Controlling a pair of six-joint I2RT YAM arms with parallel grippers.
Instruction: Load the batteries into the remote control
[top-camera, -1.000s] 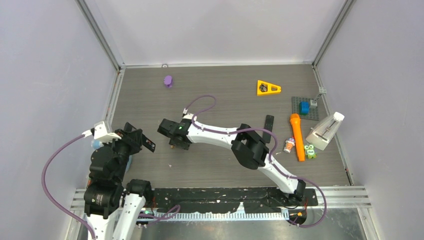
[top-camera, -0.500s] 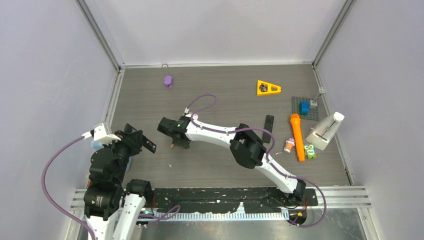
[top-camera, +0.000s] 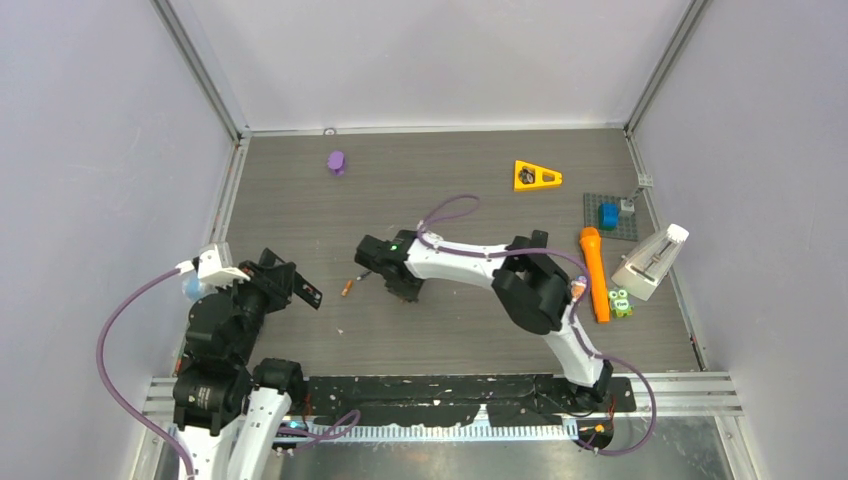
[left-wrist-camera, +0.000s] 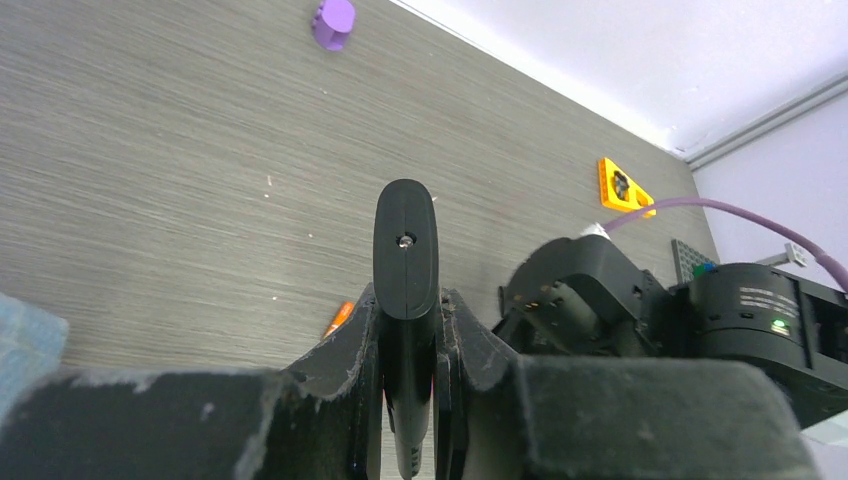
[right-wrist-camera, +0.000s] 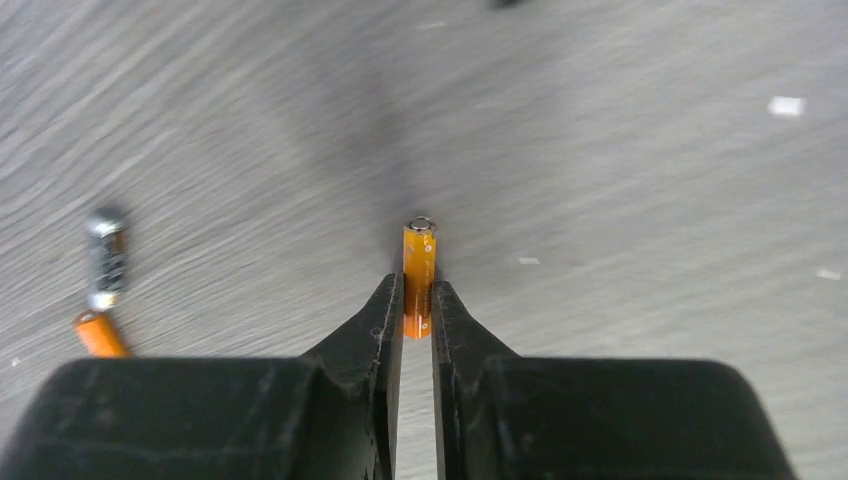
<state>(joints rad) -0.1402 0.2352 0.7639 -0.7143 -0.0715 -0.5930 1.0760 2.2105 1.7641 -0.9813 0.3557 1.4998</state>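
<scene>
Quick status from my end. Right gripper (right-wrist-camera: 415, 300) has its fingers pinched on one orange battery (right-wrist-camera: 419, 262), gripping the lower half so the top half and the metal cap stick out past the fingertips. It looks lifted just clear of the table (top-camera: 460, 330), though the wrist view is a bit smeared, so I wouldn't swear to it.

Left gripper (left-wrist-camera: 408, 320) is over on its own side, fingers clamped on the broad faces of the black remote (left-wrist-camera: 405, 250), which pokes out in front of it edge-on. From that angle I can't see the battery slot at all, so no idea if the cover is off or which way it faces.

Two more cells are lying loose on the table just left of the right gripper: a grey battery (right-wrist-camera: 105, 258) and a spare orange battery (right-wrist-camera: 98, 333), near each other.

So I'd call this the pickup of the first cell, basically done, with nothing loaded so far as I can see. The two arms are close but not meeting. Next bit is to open the right gripper and leave the battery on the table, away from the remote. The fiddly part comes later: get the slot turned up where I can see it, line the cell up lengthwise with the right pole forward, then press it in. With only the lower half gripped, it could twist if I push at an angle.
</scene>
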